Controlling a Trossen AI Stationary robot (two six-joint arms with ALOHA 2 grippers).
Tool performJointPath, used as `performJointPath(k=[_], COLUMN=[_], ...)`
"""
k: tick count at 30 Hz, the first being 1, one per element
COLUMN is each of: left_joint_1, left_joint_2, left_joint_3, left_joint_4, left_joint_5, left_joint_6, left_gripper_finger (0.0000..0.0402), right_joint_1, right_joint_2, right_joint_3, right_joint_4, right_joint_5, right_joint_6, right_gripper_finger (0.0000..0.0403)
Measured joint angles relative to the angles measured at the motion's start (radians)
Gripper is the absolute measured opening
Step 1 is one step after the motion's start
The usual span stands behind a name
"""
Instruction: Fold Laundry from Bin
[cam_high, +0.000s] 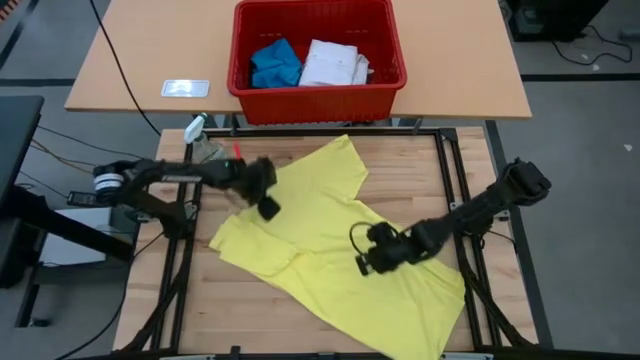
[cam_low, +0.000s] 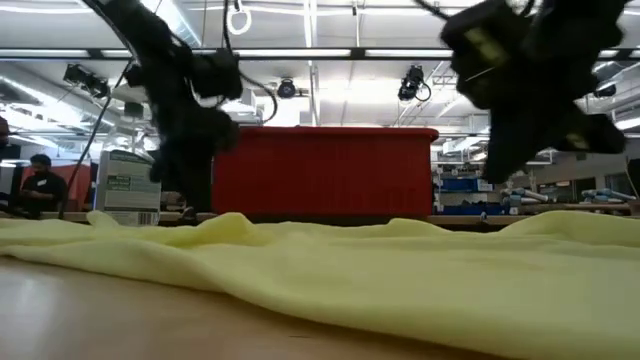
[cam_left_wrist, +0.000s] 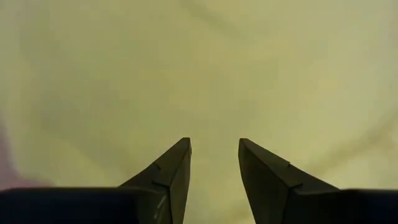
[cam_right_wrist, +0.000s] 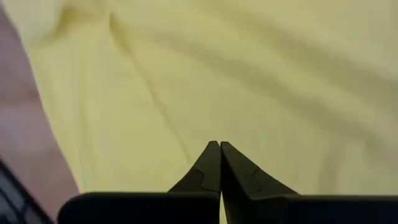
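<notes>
A yellow T-shirt (cam_high: 335, 250) lies spread and rumpled across the wooden bench (cam_high: 400, 170), one sleeve reaching toward the red bin (cam_high: 317, 100) on the tan bench (cam_high: 140, 60) beyond. In the bin sit a blue piece (cam_high: 274, 63) and a white shirt (cam_high: 333, 63), side by side. The left end effector (cam_high: 268, 207) hangs over the shirt's left part, fingers apart with nothing between them. The right end effector (cam_high: 364, 262) is low over the shirt's middle, fingers pressed together with no cloth visibly pinched. A small bottle (cam_high: 200, 137) stands near the wooden bench's far left corner.
</notes>
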Motion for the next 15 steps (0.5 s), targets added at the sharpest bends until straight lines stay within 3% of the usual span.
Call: performJointPath(k=[6, 15], left_joint_1=[0.186, 0.263], left_joint_2=[0.161, 0.193], left_joint_3=[0.001, 0.008], left_joint_4=[0.054, -0.133], left_joint_5=[0.096, 0.096], left_joint_6=[0.148, 0.154], left_gripper_finger=[0.0142, 0.0138], right_joint_1=[-0.088, -0.174], right_joint_2=[0.0, 0.0], right_joint_3=[0.0, 0.0], right_joint_4=[-0.024, -0.227], right_joint_5=[-0.02, -0.062], right_joint_6=[0.023, -0.029], right_gripper_finger=[0.0006, 0.0005])
